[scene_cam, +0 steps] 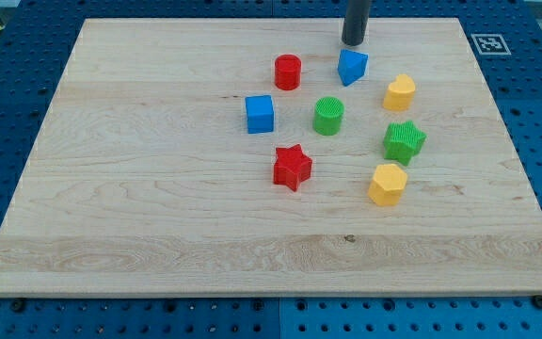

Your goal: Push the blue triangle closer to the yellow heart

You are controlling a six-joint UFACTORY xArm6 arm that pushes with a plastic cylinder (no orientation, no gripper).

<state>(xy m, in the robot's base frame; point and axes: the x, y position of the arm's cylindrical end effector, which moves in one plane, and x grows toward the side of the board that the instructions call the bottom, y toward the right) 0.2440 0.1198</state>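
The blue triangle (351, 67) lies near the view's top, right of centre. The yellow heart (400, 92) lies a short way to its lower right, with a small gap between them. My tip (353, 42) is just above the blue triangle in the view, close to its top edge; contact cannot be told.
A red cylinder (288, 72) lies left of the triangle. A blue cube (260, 114), a green cylinder (328, 116), a red star (292, 167), a green star (404, 141) and a yellow hexagon (387, 184) lie below. The wooden board (111, 188) rests on a blue pegboard.
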